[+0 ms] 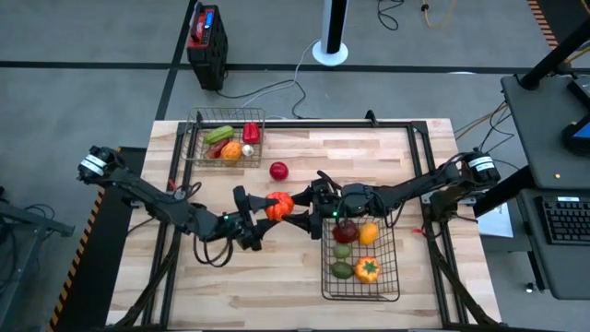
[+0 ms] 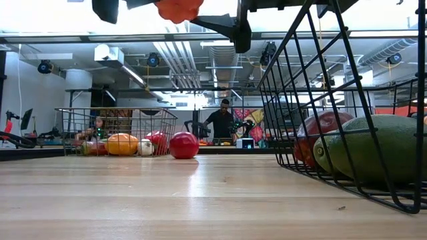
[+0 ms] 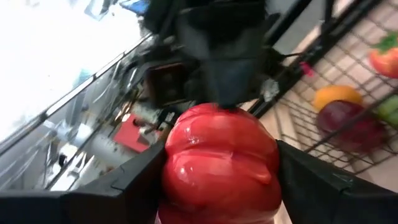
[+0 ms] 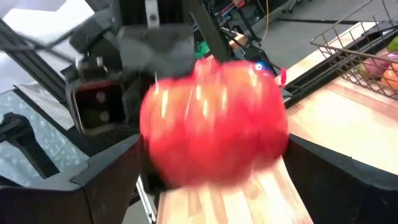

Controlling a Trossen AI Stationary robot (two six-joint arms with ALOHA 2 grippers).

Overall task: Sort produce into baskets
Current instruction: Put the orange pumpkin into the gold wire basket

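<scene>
A red-orange pepper (image 1: 279, 206) is held in the air between both grippers at the middle of the table (image 1: 304, 277).

The pepper is clasped by the left gripper (image 1: 262, 217), whose fingers press against its two sides in the left wrist view, at about 8 o'clock from the pepper. The right gripper (image 1: 304, 205) is met at 3 o'clock; its jaws stand wide on either side of the pepper, and contact cannot be told. A red apple (image 1: 278, 171) is left loose on the wood at 12 o'clock from the pepper. The small basket (image 1: 195, 138), at 10 o'clock, is seen holding several pieces. The long basket (image 1: 327, 277), at 4 o'clock, is filled with red, orange and green pieces.
</scene>
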